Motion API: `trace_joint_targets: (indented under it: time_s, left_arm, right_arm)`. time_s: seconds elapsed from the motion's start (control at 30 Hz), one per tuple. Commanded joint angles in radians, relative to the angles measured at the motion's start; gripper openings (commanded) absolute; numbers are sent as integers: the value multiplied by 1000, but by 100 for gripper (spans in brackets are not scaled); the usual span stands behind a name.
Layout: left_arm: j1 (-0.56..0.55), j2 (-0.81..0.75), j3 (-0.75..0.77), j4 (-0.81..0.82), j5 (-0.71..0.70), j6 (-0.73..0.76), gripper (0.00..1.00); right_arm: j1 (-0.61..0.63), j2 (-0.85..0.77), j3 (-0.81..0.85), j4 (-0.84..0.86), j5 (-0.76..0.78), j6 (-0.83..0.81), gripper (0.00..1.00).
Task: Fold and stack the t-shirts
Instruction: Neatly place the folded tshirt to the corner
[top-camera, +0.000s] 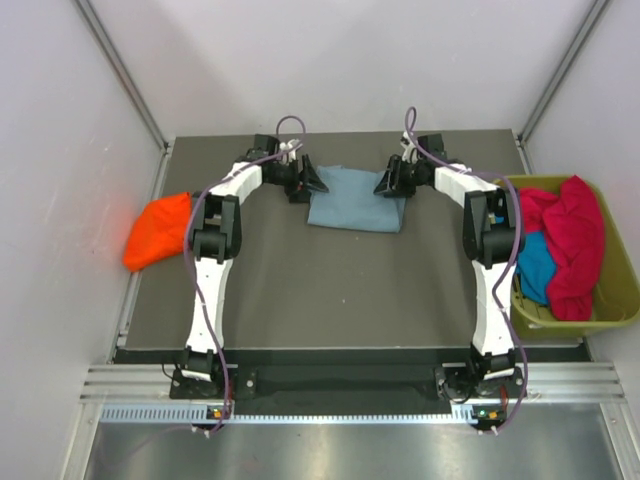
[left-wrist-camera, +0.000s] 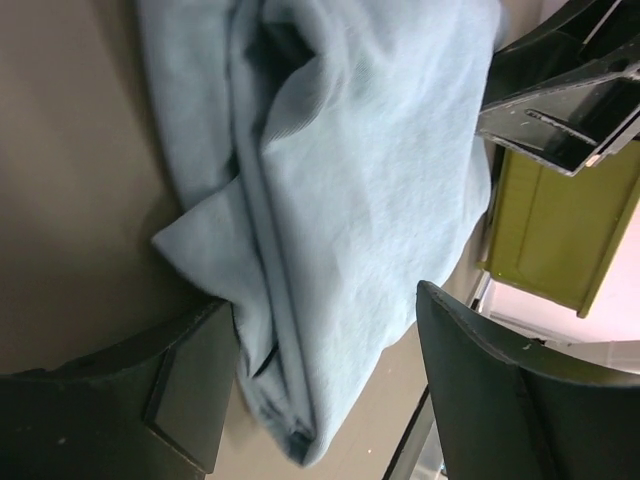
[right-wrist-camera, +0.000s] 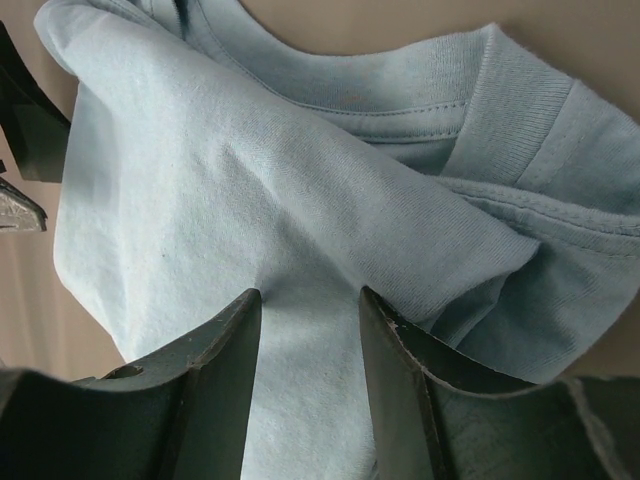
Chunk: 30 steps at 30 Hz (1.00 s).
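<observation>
Straddling the dusty grey-blue cloth t-shirt (top-camera: 355, 208) at the dark table's (top-camera: 350, 290) far middle, the left gripper (left-wrist-camera: 320, 300) stands spread wide, the right gripper (right-wrist-camera: 310, 295) narrower yet apart — both should close on matching edge layers, then draw evenly, keeping the fold square.

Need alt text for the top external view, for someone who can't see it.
The left claw and right claw sit at the far corners of a grey-blue t-shirt on a dark table. An orange-red t-shirt lies at the table's left edge; an olive-green bin on the right holds a crimson-pink t-shirt and a teal t-shirt.
</observation>
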Motion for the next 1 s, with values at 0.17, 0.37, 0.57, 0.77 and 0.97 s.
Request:
trace_joint_targets:
  time_s: [0.17,0.37,0.57,0.77,0.97]
  left_arm:
    - [-33,100,12,71,21,-31,58]
    - [-50,110,7,118,78,-61,37]
    - [-53,64,-28,108,84,-48,2]
    - [-48,-70,-44,-69,-7,82,0]
    - [16,-285,-114,-229,-76,195,0]
  right_arm:
    - [44,-16,-6,-39,33,-47,45]
    - [62,-32,-13,-38,39,-53,45]
    - [62,-46,-13,-35,38,-56,45]
    - [33,-147,-6,-47,53,-102,47]
    - [-26,-285,-24,-65,123,-165,55]
